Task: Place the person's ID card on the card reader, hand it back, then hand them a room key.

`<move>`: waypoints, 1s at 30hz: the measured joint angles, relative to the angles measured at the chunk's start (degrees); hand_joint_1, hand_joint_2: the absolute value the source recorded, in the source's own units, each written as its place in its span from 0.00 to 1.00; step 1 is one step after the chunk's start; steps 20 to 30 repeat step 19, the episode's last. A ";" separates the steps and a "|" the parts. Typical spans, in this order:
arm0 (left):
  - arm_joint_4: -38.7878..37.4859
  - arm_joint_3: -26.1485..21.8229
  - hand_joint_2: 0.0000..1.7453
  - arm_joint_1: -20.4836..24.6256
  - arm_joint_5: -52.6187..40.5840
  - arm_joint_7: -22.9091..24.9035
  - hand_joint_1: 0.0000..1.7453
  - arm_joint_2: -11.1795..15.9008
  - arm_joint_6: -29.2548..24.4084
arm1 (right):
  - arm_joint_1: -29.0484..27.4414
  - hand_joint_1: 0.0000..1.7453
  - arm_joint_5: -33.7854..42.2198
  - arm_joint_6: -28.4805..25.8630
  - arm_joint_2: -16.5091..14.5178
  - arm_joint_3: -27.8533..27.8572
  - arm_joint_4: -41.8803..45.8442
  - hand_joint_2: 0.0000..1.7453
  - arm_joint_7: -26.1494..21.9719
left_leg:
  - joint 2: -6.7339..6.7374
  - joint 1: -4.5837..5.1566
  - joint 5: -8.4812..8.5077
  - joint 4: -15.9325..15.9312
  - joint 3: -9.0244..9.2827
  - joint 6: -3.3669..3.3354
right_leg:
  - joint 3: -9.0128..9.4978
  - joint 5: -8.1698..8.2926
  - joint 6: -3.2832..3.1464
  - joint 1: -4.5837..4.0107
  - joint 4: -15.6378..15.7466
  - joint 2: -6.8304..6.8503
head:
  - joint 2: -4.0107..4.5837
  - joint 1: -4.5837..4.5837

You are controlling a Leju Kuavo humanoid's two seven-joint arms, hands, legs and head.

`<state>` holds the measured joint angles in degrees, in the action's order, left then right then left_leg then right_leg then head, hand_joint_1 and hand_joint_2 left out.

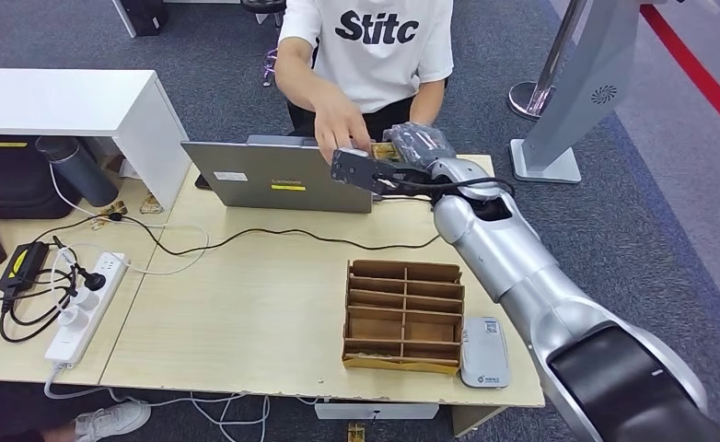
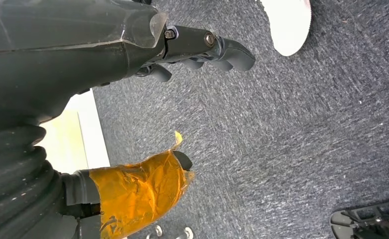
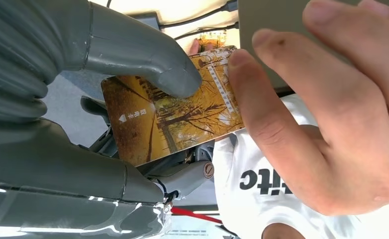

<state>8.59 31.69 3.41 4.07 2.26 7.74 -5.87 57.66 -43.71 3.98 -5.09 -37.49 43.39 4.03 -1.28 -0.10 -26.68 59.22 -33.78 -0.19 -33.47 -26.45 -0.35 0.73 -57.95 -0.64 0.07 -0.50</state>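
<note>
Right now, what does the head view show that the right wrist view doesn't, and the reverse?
Head view alone: the table with the divided cardboard box, white card reader, power strip, and most of the right arm. Right wrist view alone: the card's autumn-tree picture, pinned under the thumb. Both: the right hand holding the card, the person's hand on it, the laptop.

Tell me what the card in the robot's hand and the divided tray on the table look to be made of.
Card: probably glossy plastic, a rigid flat sheet with a printed autumn-tree picture. Divided tray: looks like matte brown cardboard or thin fibreboard, given its thin slotted partitions and raw brown edges.
</note>
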 joint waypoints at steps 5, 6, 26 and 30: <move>0.00 0.01 1.00 -0.01 -0.48 0.01 0.00 0.00 0.03 | 0.02 0.00 0.51 -0.68 -0.12 0.01 -0.26 1.00 -1.37 | 0.01 0.00 0.00 0.00 0.00 0.00 | -0.01 0.00 0.00 0.00 0.01 0.00 | 0.00 0.00; 0.00 0.01 1.00 -0.01 -0.56 -0.01 0.00 0.00 0.02 | -0.05 0.00 0.63 -0.78 -0.12 0.03 -0.22 1.00 -1.79 | 0.03 0.01 0.00 0.00 0.00 0.00 | -0.02 0.00 0.00 0.00 0.00 -0.01 | 0.00 0.00; 0.00 0.43 1.00 -0.09 -0.73 -0.80 0.00 0.00 -0.41 | -2.02 0.00 1.43 -4.17 1.66 2.74 3.64 1.00 -3.30 | 0.05 0.00 0.00 0.01 0.00 0.00 | -0.07 0.01 0.00 0.00 0.00 -0.02 | 0.00 0.01; 0.00 0.43 1.00 -0.09 -0.73 -0.80 0.00 0.00 -0.41 | -2.02 0.00 1.43 -4.17 1.66 2.74 3.64 1.00 -3.30 | 0.05 0.00 0.00 0.01 0.00 0.00 | -0.07 0.01 0.00 0.00 0.00 -0.02 | 0.00 0.01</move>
